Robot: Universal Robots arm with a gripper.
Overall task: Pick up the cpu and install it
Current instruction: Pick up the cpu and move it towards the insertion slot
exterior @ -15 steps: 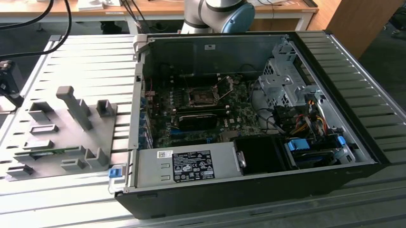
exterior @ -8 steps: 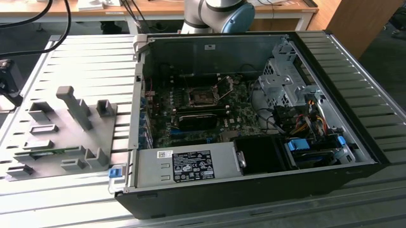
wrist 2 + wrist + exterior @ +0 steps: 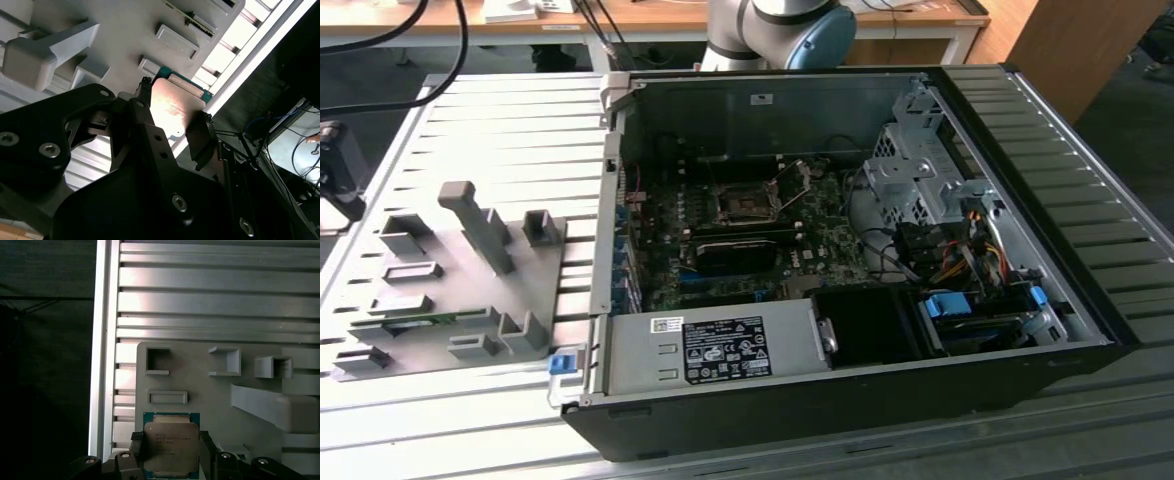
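The cpu [image 3: 171,446] is a small square chip with a silvery top and a green rim. It sits between the two black fingers of my gripper [image 3: 171,447], which is shut on its opposite edges. In the second wrist view the cpu [image 3: 172,105] shows the same way in the gripper [image 3: 175,106], held above the grey fixture plate [image 3: 125,30]. The open computer case [image 3: 854,250] holds the motherboard [image 3: 761,265], with the dark metal-framed socket [image 3: 747,205] near its middle.
The grey fixture plate [image 3: 454,280] with raised blocks and pockets lies on the slatted metal table [image 3: 494,130], to the exterior view's left of the case. A thin green memory stick [image 3: 438,320] rests on the plate. Drive cages and cables [image 3: 947,230] fill the case's other side.
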